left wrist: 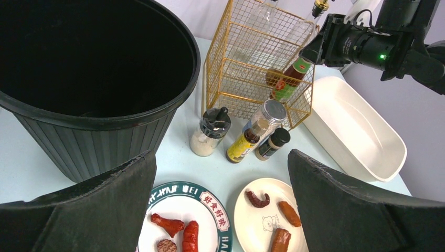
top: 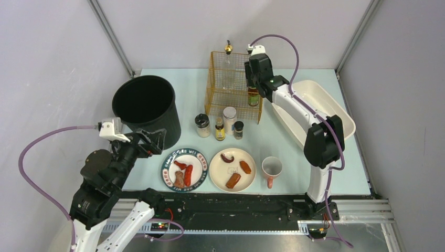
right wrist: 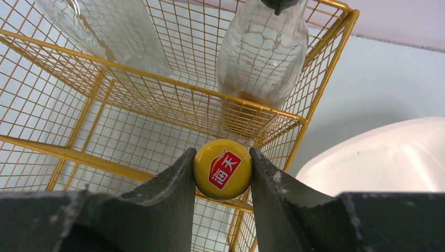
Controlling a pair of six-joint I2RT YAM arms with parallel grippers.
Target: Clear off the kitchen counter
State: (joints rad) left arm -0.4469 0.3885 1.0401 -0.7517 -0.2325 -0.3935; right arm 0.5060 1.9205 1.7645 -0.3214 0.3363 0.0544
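The pale mint-green kitchen counter (top: 291, 157) holds a green-rimmed plate (top: 184, 169) and a cream plate (top: 232, 169), both with sausage pieces, a pink-handled mug (top: 272, 169) and several spice jars (top: 220, 128). My right gripper (right wrist: 222, 157) is shut on the yellow cap (right wrist: 222, 169) of a green-labelled sauce bottle (top: 253, 97). The bottle leans at the right front corner of the gold wire rack (top: 231, 84). My left gripper (left wrist: 220, 163) is open and empty, hovering above the plates beside the black bin (top: 146, 107).
A white oval tub (top: 325, 107) lies at the right, under the right arm. Two clear glass bottles (right wrist: 262, 47) stand on the rack's upper shelf. The tall bin stands close to the left arm. Grey walls enclose the counter.
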